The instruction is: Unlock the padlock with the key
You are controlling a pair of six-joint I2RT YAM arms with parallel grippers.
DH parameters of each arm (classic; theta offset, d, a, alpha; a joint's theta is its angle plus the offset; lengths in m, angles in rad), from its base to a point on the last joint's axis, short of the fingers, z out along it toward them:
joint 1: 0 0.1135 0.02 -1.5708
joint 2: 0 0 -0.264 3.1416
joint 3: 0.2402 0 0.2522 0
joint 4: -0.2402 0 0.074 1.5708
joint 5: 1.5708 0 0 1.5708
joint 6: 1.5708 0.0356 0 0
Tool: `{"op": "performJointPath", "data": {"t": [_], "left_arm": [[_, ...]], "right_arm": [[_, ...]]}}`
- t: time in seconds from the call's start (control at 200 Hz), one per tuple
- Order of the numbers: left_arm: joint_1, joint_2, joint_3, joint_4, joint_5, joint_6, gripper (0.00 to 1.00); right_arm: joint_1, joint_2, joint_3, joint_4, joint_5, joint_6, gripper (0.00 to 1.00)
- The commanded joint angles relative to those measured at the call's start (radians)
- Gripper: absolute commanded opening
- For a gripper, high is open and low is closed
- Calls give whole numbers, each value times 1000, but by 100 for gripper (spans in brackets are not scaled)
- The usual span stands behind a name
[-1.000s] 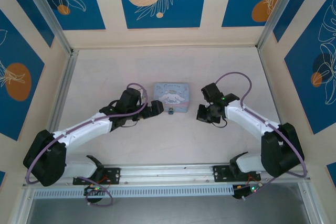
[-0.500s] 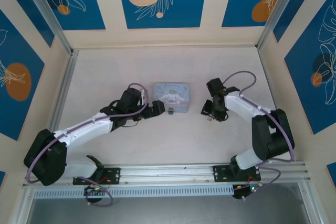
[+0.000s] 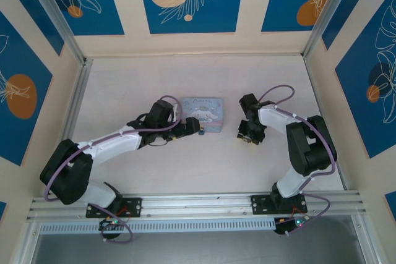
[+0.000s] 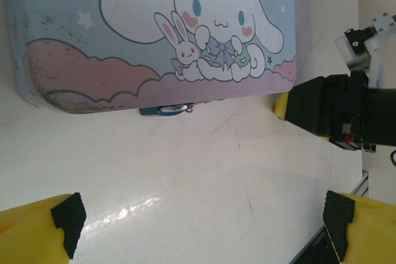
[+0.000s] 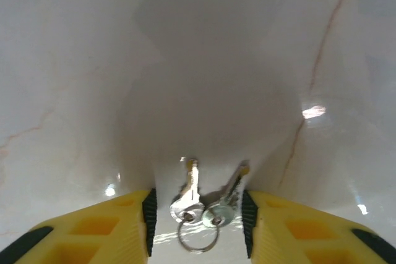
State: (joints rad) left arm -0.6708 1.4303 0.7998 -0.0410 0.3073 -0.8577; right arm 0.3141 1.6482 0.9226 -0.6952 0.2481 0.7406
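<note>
The padlock (image 4: 166, 110), tiny with a teal body, hangs at the near edge of the pale blue cartoon tin (image 4: 154, 35); from above the padlock (image 3: 202, 132) sits at the tin's front. My left gripper (image 4: 202, 221) is wide open just short of it, with bare table between the fingers. From above, the left gripper (image 3: 192, 127) is beside the tin's front left corner. The key (image 5: 189, 193) lies flat on the table with a second key (image 5: 226, 205) on one ring (image 5: 198, 236). My right gripper (image 5: 197, 214) stands over both keys with its jaws apart, the black pads (image 5: 148, 221) on either side.
The tin (image 3: 202, 114) stands mid-table between the arms. The right gripper (image 3: 249, 135) points down, to the right of the tin. The right arm's black body (image 4: 346, 109) shows right of the tin. Aluminium rails and walls frame the white table (image 3: 185, 78).
The right arm has folded in and set its gripper down over the keys, its jaws going from shut to apart. The left gripper has slid right, closer to the tin and padlock.
</note>
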Motion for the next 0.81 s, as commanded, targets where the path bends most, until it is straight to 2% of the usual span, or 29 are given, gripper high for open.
{"op": "performJointPath", "data": {"t": [0.0, 0.38, 0.66, 0.69, 0.76, 0.8], "left_arm": [[-12, 6, 30, 11, 24, 7, 100], [-11, -6, 43, -23, -5, 18, 100], [-12, -26, 27, -19, 16, 14, 100], [-12, -26, 24, -17, 23, 13, 100], [-12, -30, 18, -16, 35, 8, 100], [-11, -30, 18, -22, 38, 8, 100]], "right_arm": [[31, 5, -37, 2, -8, 11, 36], [167, -128, -133, -2, -14, 66, 0], [410, -308, -159, -57, -37, 208, 0], [435, -319, -160, -52, -45, 217, 5], [479, -338, -154, -55, -35, 248, 43], [486, -349, -153, -67, -21, 267, 52]]}}
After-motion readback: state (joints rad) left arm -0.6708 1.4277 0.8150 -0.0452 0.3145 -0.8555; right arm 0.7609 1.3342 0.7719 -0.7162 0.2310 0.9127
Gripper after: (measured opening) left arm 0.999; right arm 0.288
